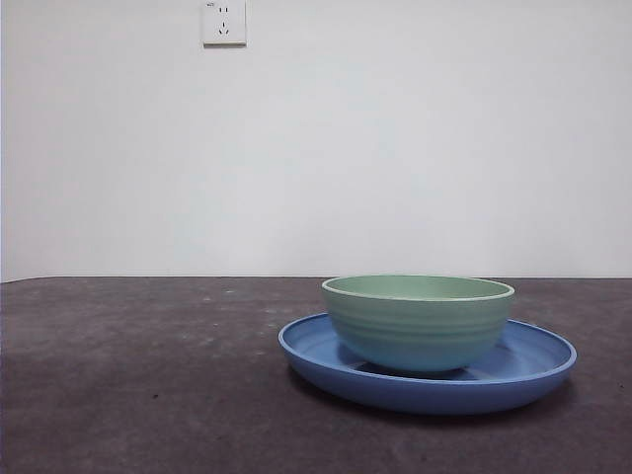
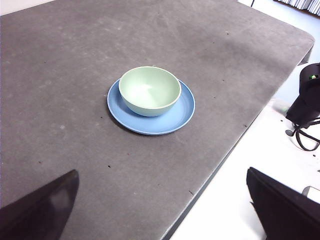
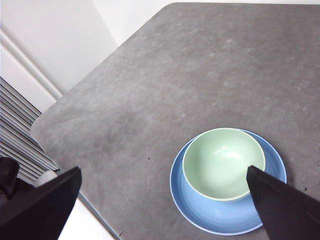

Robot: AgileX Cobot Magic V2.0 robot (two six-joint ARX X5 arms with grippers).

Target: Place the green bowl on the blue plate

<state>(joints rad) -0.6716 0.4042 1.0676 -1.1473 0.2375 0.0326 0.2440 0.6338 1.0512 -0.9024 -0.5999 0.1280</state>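
1. While you look level across the bench (image 1: 148,375), the nearest thing you meet is the blue plate (image 1: 326,363), flat on the dark grey top.
2. You see the green bowl (image 1: 417,324) standing upright on that plate, its base inside the raised rim and set a little off the plate's middle; it holds nothing.
3. From the left wrist view you find the left gripper (image 2: 165,210) well apart from the plate (image 2: 182,112) and bowl (image 2: 150,91), out past a side edge of the bench, jaws spread wide and holding nothing.
4. From the right wrist view the right gripper (image 3: 165,210) hangs above the plate (image 3: 225,217) and bowl (image 3: 220,162), near a rounded bench corner, jaws likewise spread and free of both.
5. Farthest from you, a white wall (image 1: 395,148) carries a socket (image 1: 224,22) high up.
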